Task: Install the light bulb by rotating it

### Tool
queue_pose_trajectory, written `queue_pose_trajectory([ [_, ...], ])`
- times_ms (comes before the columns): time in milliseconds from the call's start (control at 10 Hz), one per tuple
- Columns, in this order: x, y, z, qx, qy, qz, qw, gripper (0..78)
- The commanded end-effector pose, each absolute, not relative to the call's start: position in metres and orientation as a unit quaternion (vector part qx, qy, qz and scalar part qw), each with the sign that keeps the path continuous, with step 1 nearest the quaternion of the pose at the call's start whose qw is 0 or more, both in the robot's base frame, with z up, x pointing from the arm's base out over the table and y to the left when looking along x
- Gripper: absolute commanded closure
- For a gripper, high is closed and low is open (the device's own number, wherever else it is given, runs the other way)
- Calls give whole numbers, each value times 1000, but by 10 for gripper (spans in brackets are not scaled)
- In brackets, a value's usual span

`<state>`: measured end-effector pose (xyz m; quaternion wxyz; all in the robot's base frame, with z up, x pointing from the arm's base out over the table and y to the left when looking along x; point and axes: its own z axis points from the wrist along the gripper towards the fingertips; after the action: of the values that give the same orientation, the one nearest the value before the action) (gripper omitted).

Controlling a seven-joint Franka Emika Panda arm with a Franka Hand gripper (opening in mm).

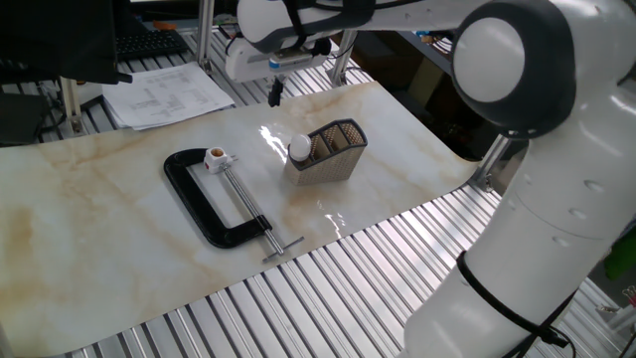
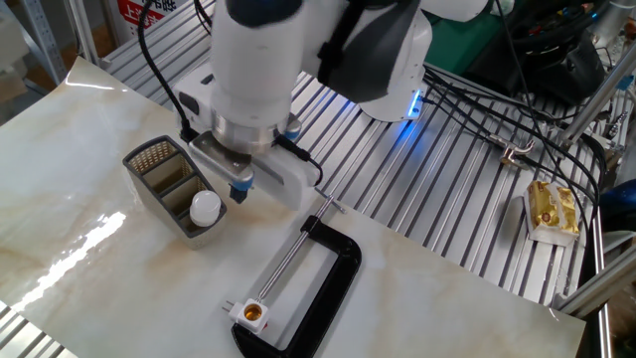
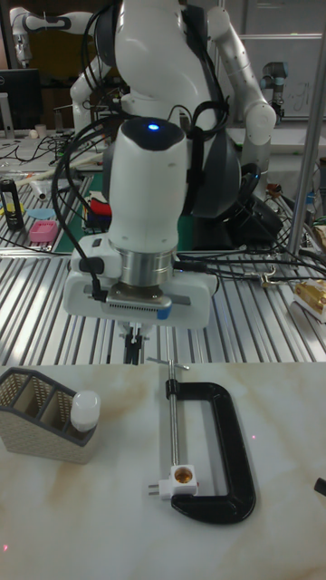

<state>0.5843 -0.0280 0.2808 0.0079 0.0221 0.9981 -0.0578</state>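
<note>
Nearest to me in the tall fixed view is the pale marble-patterned worktop (image 3: 91, 507), and on it lies a black C-clamp (image 3: 217, 453) flat on its side, with its long screw rod running away from me. A small white socket with an orange centre (image 3: 182, 478) sits at the near end of that rod, inside the clamp's mouth. Off to the left, well apart from the clamp, stands a grey mesh basket (image 3: 36, 412) with compartments, and the light bulb (image 3: 83, 408) rests in its end compartment, the white frosted globe poking up above the rim. In the other fixed view I see the same bulb (image 2: 206, 207) sitting in the basket end closest to the clamp (image 2: 308, 288). Farther back, the gripper (image 3: 133, 345) hangs above the far edge of the worktop, between basket and clamp, clear of both and not touching the surface. Its fingers (image 2: 239, 191) look dark and drawn close together with nothing between them, though I cannot tell for certain from these pictures whether they are fully clenched. In the one fixed view the gripper (image 1: 275, 94) hovers beyond the basket (image 1: 333, 149), near the worktop's back edge. Behind it lies the slatted metal bench, with printed papers (image 1: 169, 94) on it.
</note>
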Motion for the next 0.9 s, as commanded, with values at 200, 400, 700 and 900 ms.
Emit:
queue_pose_trajectory([
  [200,595,-38,285,-1,997,-72,-21,776],
  [400,595,-41,284,-5,997,-72,-21,776],
  [700,594,-44,283,-17,997,-73,-21,776],
  [900,594,-45,283,-22,997,-73,-21,776],
])
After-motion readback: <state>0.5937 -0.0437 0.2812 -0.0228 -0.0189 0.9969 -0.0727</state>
